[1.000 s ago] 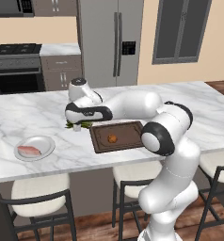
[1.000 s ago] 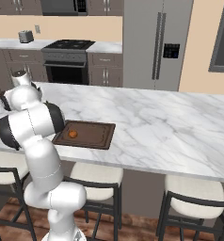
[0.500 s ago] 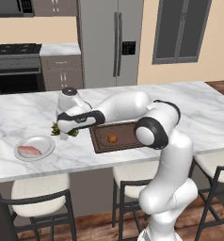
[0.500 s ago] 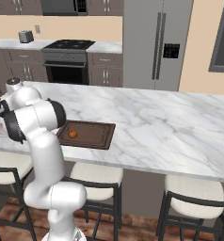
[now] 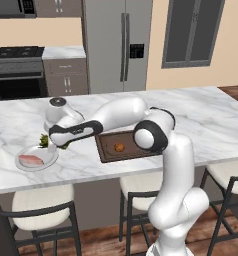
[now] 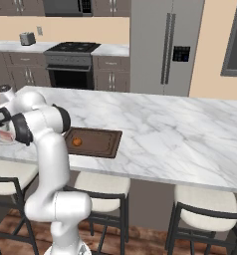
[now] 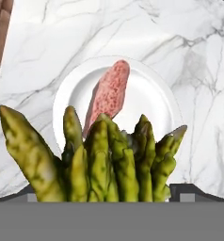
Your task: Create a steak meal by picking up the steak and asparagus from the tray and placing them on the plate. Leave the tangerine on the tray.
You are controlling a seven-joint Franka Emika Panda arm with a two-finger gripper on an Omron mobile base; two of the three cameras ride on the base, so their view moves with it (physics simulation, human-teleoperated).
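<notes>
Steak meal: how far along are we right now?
Done: the steak lies on the plate. In hand: the end effector holds the asparagus above the plate, as the hand view shows the stalks in front of plate and steak. Left: lower the asparagus onto the plate beside the steak and let go. The tangerine sits on the tray, as it should.

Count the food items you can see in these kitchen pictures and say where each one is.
3. The steak lies on the plate; the asparagus is held in the gripper above the plate; the tangerine sits on the tray.
</notes>
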